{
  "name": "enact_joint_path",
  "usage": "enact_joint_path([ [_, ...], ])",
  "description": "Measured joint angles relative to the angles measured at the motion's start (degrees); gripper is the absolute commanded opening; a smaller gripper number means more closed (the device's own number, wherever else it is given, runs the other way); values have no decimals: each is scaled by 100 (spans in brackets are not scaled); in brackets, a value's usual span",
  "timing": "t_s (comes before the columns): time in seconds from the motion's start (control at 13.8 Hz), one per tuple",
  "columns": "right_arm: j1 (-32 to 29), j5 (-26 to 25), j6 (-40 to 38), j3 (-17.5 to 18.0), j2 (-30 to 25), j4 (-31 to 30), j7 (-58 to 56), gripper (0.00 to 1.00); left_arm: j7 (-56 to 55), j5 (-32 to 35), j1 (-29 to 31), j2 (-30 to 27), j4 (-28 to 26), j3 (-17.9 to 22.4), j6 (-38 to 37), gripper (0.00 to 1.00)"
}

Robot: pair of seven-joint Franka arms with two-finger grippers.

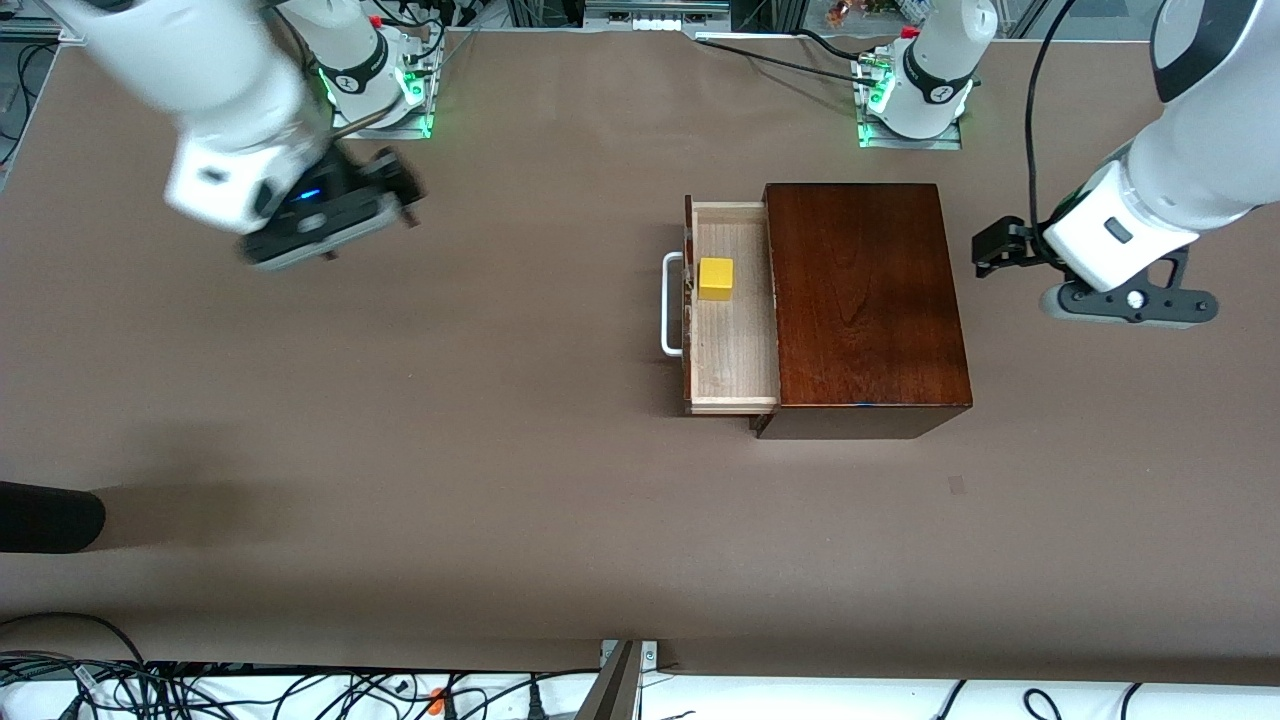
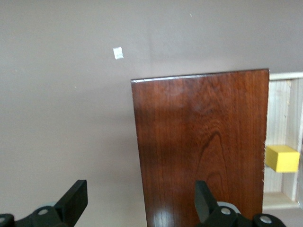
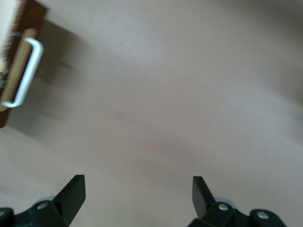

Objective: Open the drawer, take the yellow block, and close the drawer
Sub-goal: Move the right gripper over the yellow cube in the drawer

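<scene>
The dark reddish-brown wooden box (image 1: 865, 300) stands on the table toward the left arm's end. Its drawer (image 1: 730, 340) is pulled out toward the right arm's end, showing its pale interior and white handle (image 1: 668, 305). The yellow block (image 1: 715, 278) lies in the drawer, close to its front panel. My left gripper (image 1: 988, 248) is open and empty, up beside the box's closed end; its view shows the box top (image 2: 203, 142) and the block (image 2: 282, 158). My right gripper (image 1: 405, 190) is open and empty, well away from the drawer over bare table; its view (image 3: 138, 189) shows the handle (image 3: 26, 71).
The brown table (image 1: 450, 420) is bare around the box. A black rounded object (image 1: 45, 515) pokes in at the right arm's end, near the front camera. A small pale mark (image 1: 957, 485) lies on the table nearer the front camera than the box. Cables run along the front edge.
</scene>
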Motion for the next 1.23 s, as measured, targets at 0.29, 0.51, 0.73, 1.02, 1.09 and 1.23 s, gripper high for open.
enact_joint_path([
  [0.29,894,-5,304,21,213,-16,-54,100,52,-7,-432,-573,-808,783,489,100],
  [0.51,1606,-8,1012,41,817,-37,-304,100,308,-11,-432,-799,-1065,853,502,100],
  [0.73,2049,-27,2070,48,1516,12,-1196,100,427,-40,-430,-880,-1125,866,525,100],
  [1.02,2393,-91,2598,46,2499,815,-2152,100,465,-40,-429,-884,-1156,870,674,100],
  [1.09,2463,-162,2603,46,2697,1080,-2250,100,472,-40,-429,-884,-1157,870,674,100],
  [1.23,2644,-385,2622,48,3037,1550,-2335,100,482,-40,-429,-884,-1160,870,674,100],
])
